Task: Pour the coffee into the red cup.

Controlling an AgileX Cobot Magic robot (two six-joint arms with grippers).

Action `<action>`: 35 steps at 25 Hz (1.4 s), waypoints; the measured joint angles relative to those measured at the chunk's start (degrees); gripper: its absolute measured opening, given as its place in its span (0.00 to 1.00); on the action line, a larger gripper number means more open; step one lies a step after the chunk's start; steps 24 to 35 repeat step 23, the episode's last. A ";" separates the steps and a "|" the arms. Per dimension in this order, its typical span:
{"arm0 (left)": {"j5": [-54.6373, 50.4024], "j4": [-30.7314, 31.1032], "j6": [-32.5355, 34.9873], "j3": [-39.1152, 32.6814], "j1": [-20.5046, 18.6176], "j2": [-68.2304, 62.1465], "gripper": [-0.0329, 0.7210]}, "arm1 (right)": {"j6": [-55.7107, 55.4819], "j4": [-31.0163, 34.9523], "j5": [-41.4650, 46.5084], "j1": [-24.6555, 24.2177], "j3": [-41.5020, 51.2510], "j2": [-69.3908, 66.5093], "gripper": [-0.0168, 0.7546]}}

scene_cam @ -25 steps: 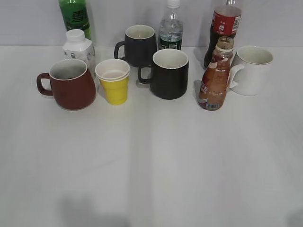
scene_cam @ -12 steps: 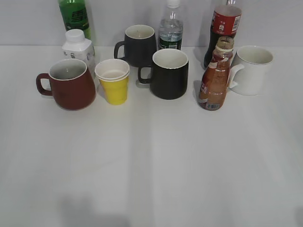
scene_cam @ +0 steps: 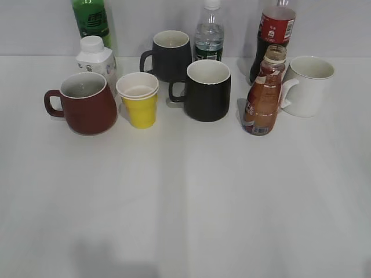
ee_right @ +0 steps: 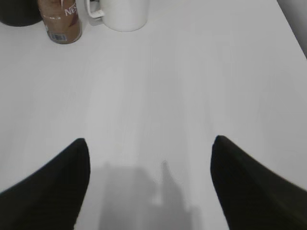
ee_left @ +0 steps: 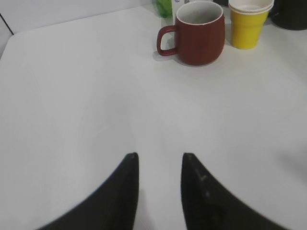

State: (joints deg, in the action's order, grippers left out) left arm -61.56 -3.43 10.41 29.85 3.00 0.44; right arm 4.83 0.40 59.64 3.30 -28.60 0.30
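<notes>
The red cup (scene_cam: 86, 104) stands upright at the left of the table, handle to the left, and also shows in the left wrist view (ee_left: 199, 33). The coffee bottle (scene_cam: 262, 98) stands upright at the right, with no cap on it, just in front of a white mug; the right wrist view shows its lower part (ee_right: 60, 21). My left gripper (ee_left: 159, 155) is open and empty over bare table, well short of the red cup. My right gripper (ee_right: 149, 141) is wide open and empty, well short of the coffee bottle. Neither gripper shows in the exterior view.
A yellow paper cup (scene_cam: 139, 101) stands right of the red cup. Two black mugs (scene_cam: 206, 90) stand mid-table, and the white mug (scene_cam: 309, 86) is at the right. A milk carton (scene_cam: 95, 58) and green, water and cola bottles (scene_cam: 277, 29) line the back.
A dark shadow at the lower right corner of the exterior view is still there. No object on the table has moved.
</notes>
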 joint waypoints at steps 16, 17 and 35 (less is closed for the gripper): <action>0.00 0.00 0.00 0.00 -0.06 0.00 0.36 | 0.00 -0.40 0.00 0.00 0.00 0.00 0.78; 0.00 0.00 0.00 0.00 -0.06 0.00 0.36 | 0.00 -0.40 0.00 0.00 0.00 0.00 0.78; 0.00 0.00 0.00 0.00 -0.06 0.00 0.36 | 0.00 -0.40 0.00 0.00 0.00 0.00 0.78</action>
